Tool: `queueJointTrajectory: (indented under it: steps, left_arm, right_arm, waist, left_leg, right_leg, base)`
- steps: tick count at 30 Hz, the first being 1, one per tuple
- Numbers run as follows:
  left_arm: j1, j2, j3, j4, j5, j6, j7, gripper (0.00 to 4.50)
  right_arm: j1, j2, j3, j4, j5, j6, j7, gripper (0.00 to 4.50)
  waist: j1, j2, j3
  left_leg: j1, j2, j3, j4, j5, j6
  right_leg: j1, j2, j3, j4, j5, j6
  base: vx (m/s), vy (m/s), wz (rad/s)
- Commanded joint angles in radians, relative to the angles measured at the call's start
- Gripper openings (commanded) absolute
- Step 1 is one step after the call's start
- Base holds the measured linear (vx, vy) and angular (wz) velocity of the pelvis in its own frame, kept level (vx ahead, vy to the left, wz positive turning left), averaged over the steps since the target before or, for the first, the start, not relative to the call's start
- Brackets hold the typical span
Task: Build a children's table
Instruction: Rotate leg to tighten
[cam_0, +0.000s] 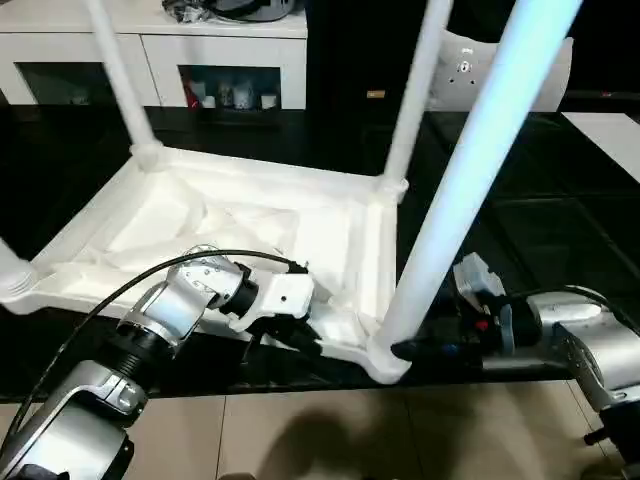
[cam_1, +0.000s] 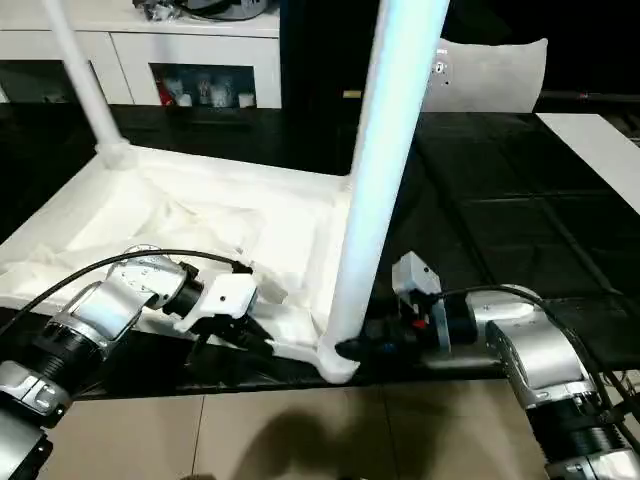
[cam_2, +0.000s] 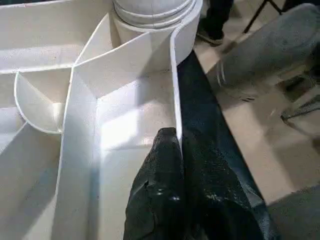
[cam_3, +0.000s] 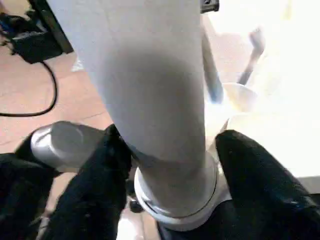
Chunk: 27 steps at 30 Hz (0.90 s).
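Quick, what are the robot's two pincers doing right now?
Left pincer: shut, pinching the tabletop's side wall.
Right pincer: its fingers sit around the base of the near table leg; cannot tell if it grips.

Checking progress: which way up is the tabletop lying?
Upside down: the tabletop's ribbed underside faces up, and legs rise from its corner sockets.

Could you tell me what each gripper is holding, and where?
Left gripper pinches the tabletop's near rim; right gripper straddles the near-right leg's base.
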Motion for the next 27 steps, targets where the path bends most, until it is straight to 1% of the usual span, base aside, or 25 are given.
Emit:
queueJointTrajectory:
  steps: [1,3,4,5,6,9,11,12,13,14,15,16,17,19,20,21,22,23,24,25,26,27]
  left_arm:
    - [0.002,-0.004,-0.040,-0.008,0.012,-0.022,-0.037,0.00]
    - [0.002,-0.005,-0.038,-0.007,0.010,-0.019,-0.036,0.00]
    - [0.003,-0.007,-0.033,-0.009,0.007,-0.006,-0.031,0.00]
    - [0.005,-0.010,-0.027,-0.011,0.004,0.012,-0.025,0.00]
    - [0.006,-0.013,-0.022,-0.014,0.001,0.026,-0.019,0.00]
    - [0.011,-0.029,-0.005,-0.025,-0.012,0.072,0.012,0.00]
    - [0.014,-0.046,0.011,-0.034,-0.022,0.116,0.043,0.00]
    - [0.020,-0.059,0.019,-0.050,-0.022,0.160,0.076,0.00]
    - [0.020,-0.059,0.019,-0.050,-0.022,0.160,0.076,0.00]
    - [0.025,-0.070,0.026,-0.065,-0.025,0.193,0.102,0.00]
    - [0.029,-0.086,0.036,-0.077,-0.029,0.227,0.132,0.00]
    - [0.032,-0.098,0.043,-0.088,-0.032,0.255,0.156,0.00]
    - [0.036,-0.124,0.056,-0.104,-0.037,0.299,0.200,0.00]
    - [0.041,-0.155,0.072,-0.122,-0.051,0.350,0.243,0.00]
    - [0.045,-0.213,0.100,-0.134,-0.054,0.419,0.336,0.00]
    - [0.045,-0.229,0.107,-0.134,-0.047,0.435,0.365,0.00]
    - [0.045,-0.229,0.107,-0.134,-0.047,0.435,0.365,0.00]
    - [0.042,-0.271,0.124,-0.122,-0.024,0.461,0.451,0.00]
    - [0.042,-0.271,0.124,-0.122,-0.024,0.461,0.451,0.00]
    - [0.038,-0.292,0.133,-0.112,-0.017,0.468,0.492,0.00]
    - [0.032,-0.329,0.151,-0.100,-0.011,0.482,0.562,0.00]
    - [0.031,-0.334,0.152,-0.098,-0.010,0.483,0.572,0.00]
  right_arm:
    - [0.002,-0.010,0.003,-0.019,0.014,0.010,0.010,2.55]
    - [0.004,-0.009,0.005,-0.021,0.016,0.012,0.012,2.34]
    - [0.009,-0.005,0.004,-0.029,0.026,0.018,0.013,2.25]
    - [0.013,0.002,0.000,-0.039,0.042,0.025,0.014,2.18]
    - [0.016,0.008,-0.005,-0.049,0.056,0.036,0.014,2.03]
    - [0.029,0.027,-0.019,-0.087,0.098,0.080,0.001,1.97]
    - [0.040,0.052,-0.028,-0.111,0.116,0.105,-0.037,1.96]
    - [0.040,0.083,-0.038,-0.097,0.109,0.116,-0.094,1.95]
    - [0.040,0.083,-0.038,-0.097,0.109,0.116,-0.094,1.95]
    - [0.039,0.103,-0.041,-0.092,0.096,0.118,-0.138,1.95]
    - [0.031,0.126,-0.046,-0.085,0.070,0.132,-0.208,1.95]
    - [0.021,0.148,-0.053,-0.075,0.047,0.142,-0.272,1.95]
    - [0.005,0.182,-0.062,-0.053,0.012,0.148,-0.362,1.95]
    - [-0.010,0.219,-0.073,-0.030,-0.023,0.149,-0.454,1.95]
    - [-0.036,0.286,-0.099,0.002,-0.064,0.166,-0.602,1.93]
    - [-0.042,0.305,-0.107,0.008,-0.074,0.171,-0.643,1.93]
    - [-0.042,0.305,-0.107,0.008,-0.074,0.171,-0.643,1.92]
    - [-0.067,0.367,-0.145,0.032,-0.092,0.204,-0.782,1.90]
    - [-0.067,0.367,-0.145,0.032,-0.092,0.204,-0.782,1.90]
    - [-0.078,0.389,-0.158,0.046,-0.101,0.210,-0.835,1.90]
    - [-0.086,0.415,-0.162,0.059,-0.115,0.180,-0.886,1.90]
    - [-0.087,0.418,-0.162,0.061,-0.115,0.175,-0.889,2.24]
  waist:
    - [-0.003,-0.006,-0.064]
    - [-0.003,-0.007,-0.064]
    - [-0.004,-0.011,-0.064]
    - [-0.003,-0.009,-0.064]
    - [-0.003,-0.010,-0.064]
    - [-0.003,-0.009,-0.064]
    - [-0.004,-0.010,-0.062]
    - [-0.005,-0.008,-0.062]
    - [-0.007,-0.008,-0.060]
    - [-0.011,-0.010,-0.058]
    - [-0.013,-0.010,-0.057]
    - [-0.018,-0.010,-0.055]
    - [-0.025,-0.008,-0.054]
    - [-0.038,-0.009,-0.055]
    - [-0.058,-0.007,-0.056]
    - [-0.066,-0.004,-0.057]
    - [-0.073,-0.004,-0.057]
    - [-0.089,-0.005,-0.061]
    - [-0.091,-0.003,-0.062]
    - [-0.094,-0.008,-0.063]
    - [-0.099,-0.006,-0.061]
    - [-0.098,-0.006,-0.061]
  left_leg:
    - [-0.014,0.024,0.009,-0.067,-0.091,0.075]
    - [-0.014,0.023,0.010,-0.068,-0.094,0.072]
    - [-0.015,0.021,0.010,-0.067,-0.093,0.072]
    - [-0.014,0.021,0.010,-0.067,-0.091,0.071]
    - [-0.014,0.022,0.010,-0.067,-0.090,0.072]
    - [-0.016,0.023,0.009,-0.068,-0.077,0.071]
    - [-0.014,0.020,0.011,-0.067,-0.091,0.070]
    - [-0.014,0.020,0.011,-0.068,-0.097,0.062]
    - [-0.015,0.018,0.010,-0.068,-0.103,0.058]
    - [-0.010,0.010,0.011,-0.065,-0.121,0.049]
    - [-0.008,0.009,0.012,-0.065,-0.128,0.046]
    - [-0.013,0.007,0.010,-0.066,-0.132,0.043]
    - [-0.010,0.005,0.009,-0.064,-0.141,0.030]
    - [-0.017,0.005,0.006,-0.064,-0.145,0.017]
    - [-0.020,0.002,0.003,-0.060,-0.168,0.018]
    - [-0.019,0.003,0.002,-0.060,-0.169,0.020]
    - [-0.019,0.002,0.001,-0.059,-0.170,0.021]
    - [-0.026,0.001,-0.001,-0.059,-0.160,0.031]
    - [-0.024,0.001,-0.001,-0.059,-0.157,0.037]
    - [-0.024,0.000,0.000,-0.058,-0.156,0.043]
    - [-0.021,0.001,0.001,-0.059,-0.149,0.056]
    - [-0.019,-0.001,0.003,-0.058,-0.146,0.061]
  right_leg:
    - [0.074,-0.059,0.058,-0.062,-0.376,-0.090]
    - [0.074,-0.059,0.058,-0.064,-0.391,-0.084]
    - [0.075,-0.058,0.057,-0.066,-0.399,-0.076]
    - [0.075,-0.058,0.057,-0.065,-0.405,-0.073]
    - [0.074,-0.059,0.057,-0.066,-0.406,-0.071]
    - [0.075,-0.057,0.057,-0.062,-0.389,-0.075]
    - [0.072,-0.057,0.056,-0.070,-0.413,-0.067]
    - [0.073,-0.058,0.055,-0.072,-0.432,-0.059]
    - [0.073,-0.059,0.053,-0.074,-0.446,-0.054]
    - [0.068,-0.056,0.047,-0.087,-0.510,-0.023]
    - [0.067,-0.056,0.046,-0.090,-0.528,-0.016]
    - [0.069,-0.053,0.041,-0.094,-0.551,-0.001]
    - [0.065,-0.053,0.037,-0.098,-0.571,0.010]
    - [0.070,-0.053,0.030,-0.099,-0.582,0.022]
    - [0.072,-0.053,0.020,-0.108,-0.597,0.043]
    - [0.072,-0.053,0.018,-0.110,-0.589,0.038]
    - [0.071,-0.053,0.015,-0.114,-0.585,0.037]
    - [0.076,-0.053,0.014,-0.112,-0.555,0.030]
    - [0.074,-0.053,0.015,-0.112,-0.544,0.023]
    - [0.074,-0.054,0.015,-0.112,-0.536,0.020]
    - [0.070,-0.053,0.019,-0.110,-0.520,0.002]
    - [0.069,-0.053,0.020,-0.112,-0.520,0.001]
  base:
    - [0.000,0.000,0.00]
    - [0.000,0.000,0.00]
    - [0.000,0.000,0.00]
    - [0.000,0.000,0.00]
    - [0.000,0.000,0.00]
    - [0.000,0.000,0.00]
    - [0.000,0.000,0.00]
    - [0.000,0.000,0.00]
    - [0.000,0.000,0.00]
    - [0.000,0.000,0.00]
    - [0.000,0.000,0.00]
    - [0.000,0.000,0.00]
    - [0.000,0.000,0.00]
    - [0.000,0.000,0.00]
    - [0.000,0.000,0.00]
    - [0.000,0.000,0.00]
    - [0.000,0.000,0.00]
    - [0.000,0.000,0.00]
    - [0.000,0.000,0.00]
    - [0.000,0.000,0.00]
    - [0.000,0.000,0.00]
    - [0.000,0.000,0.00]
